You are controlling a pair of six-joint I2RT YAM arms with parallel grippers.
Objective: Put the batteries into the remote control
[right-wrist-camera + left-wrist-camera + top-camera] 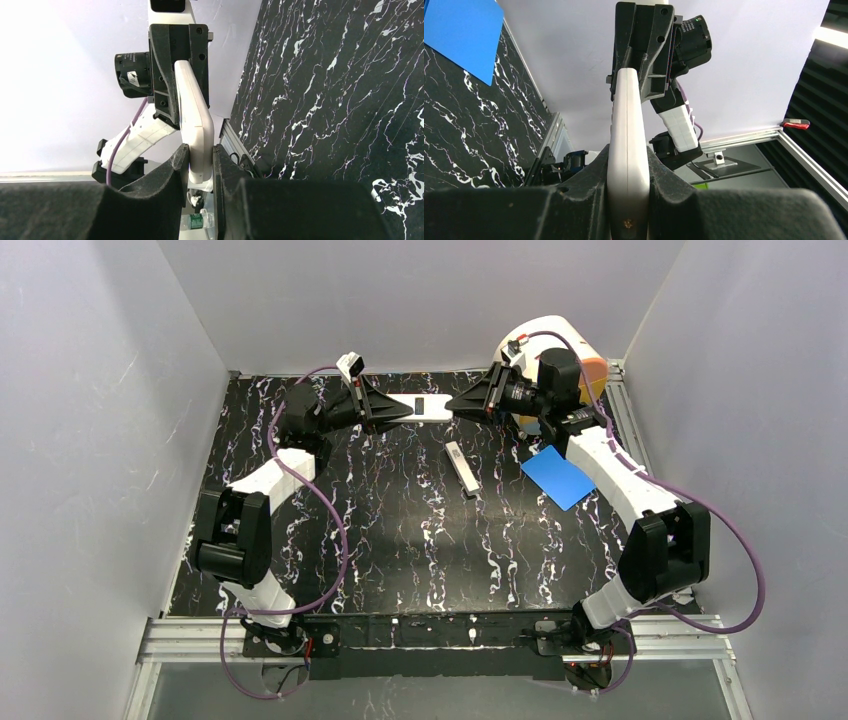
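Observation:
The remote control [432, 407], a long slim white bar with a small dark recess on top, is held above the far middle of the table, between both arms. My left gripper [405, 408] is shut on its left end. My right gripper [452, 406] is shut on its right end. In the left wrist view the remote control [627, 130] runs edge-on from my left gripper [628, 170] up to the other gripper. In the right wrist view the remote control [192, 115] sits squeezed in my right gripper [201, 160], both pads touching it. I cannot make out the batteries against the dark marbled table.
A shorter white bar [460, 466] lies on the black marbled table [400, 540] just in front of the grippers. A blue pad [558, 478] lies to the right under the right arm. A white and orange container [560, 345] stands at the far right corner.

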